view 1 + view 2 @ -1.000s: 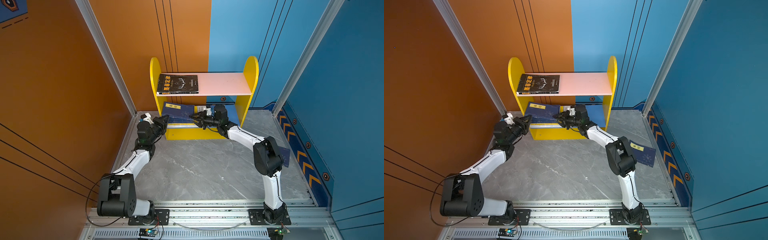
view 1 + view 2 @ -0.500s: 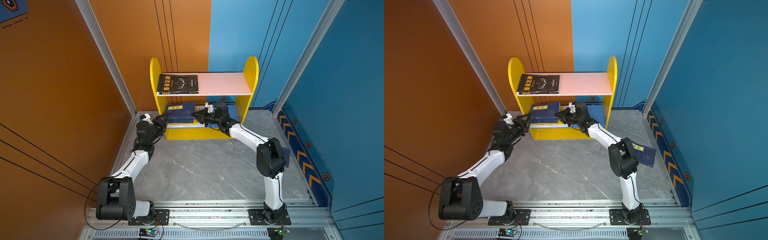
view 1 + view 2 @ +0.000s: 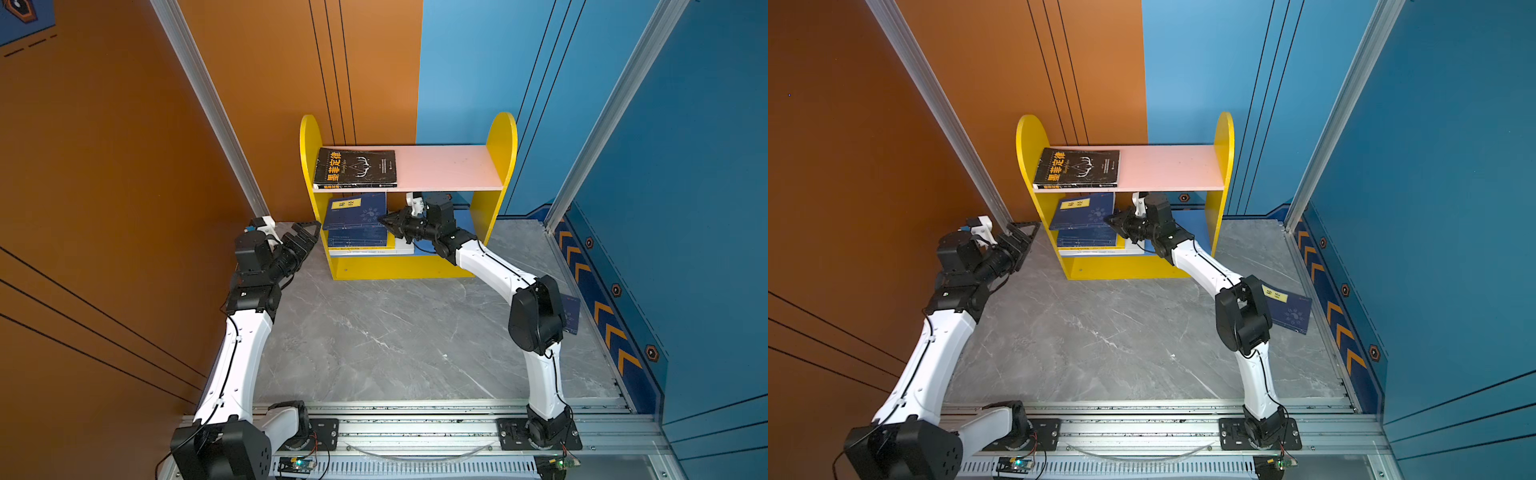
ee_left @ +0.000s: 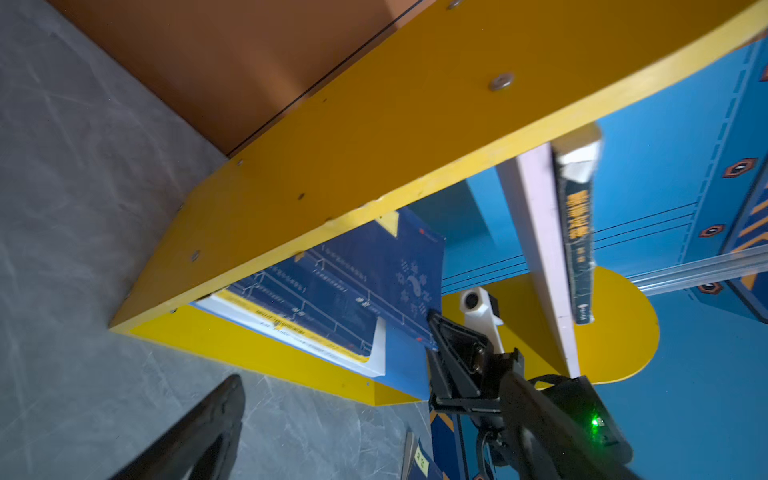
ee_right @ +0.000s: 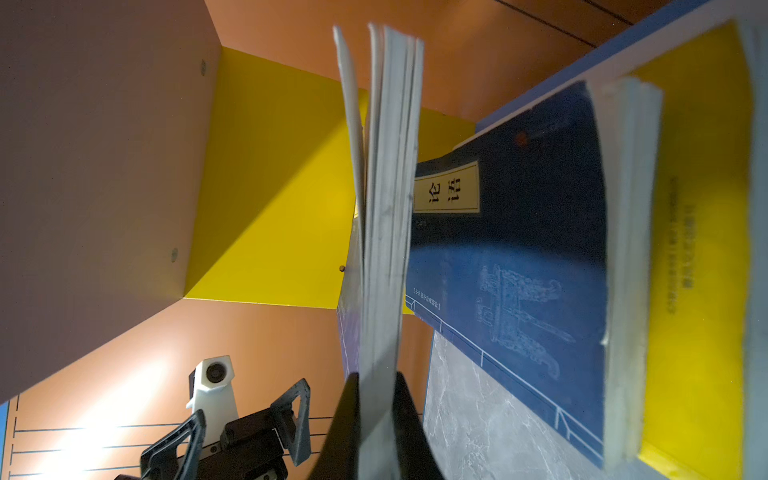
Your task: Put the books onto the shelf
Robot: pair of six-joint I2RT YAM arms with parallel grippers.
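The shelf [image 3: 500,137] [image 3: 1223,137] stands against the back wall. A black book [image 3: 357,168] [image 3: 1079,168] lies on its pink upper board. In the lower tier, a navy book [image 3: 355,210] [image 3: 1084,210] hangs tilted over a stack of books [image 3: 357,243] [image 3: 1088,243]. My right gripper [image 3: 384,222] [image 3: 1111,220] [image 5: 376,399] is shut on that navy book's page edge [image 5: 386,208]. My left gripper [image 3: 305,235] [image 3: 1021,235] stands open and empty just outside the shelf's left side panel [image 4: 374,145]. In the left wrist view both of its fingers [image 4: 203,428] show.
Another navy book [image 3: 1289,309] [image 3: 570,311] lies on the grey floor at the right, partly behind my right arm's elbow [image 3: 1241,316]. Orange wall [image 3: 124,208] closes in on the left, blue wall [image 3: 685,208] on the right. A metal rail [image 3: 415,428] runs along the front.
My left gripper opened, let go of the navy book and drew back left of the shelf. My right gripper closed on the book and lifted it within the lower tier.
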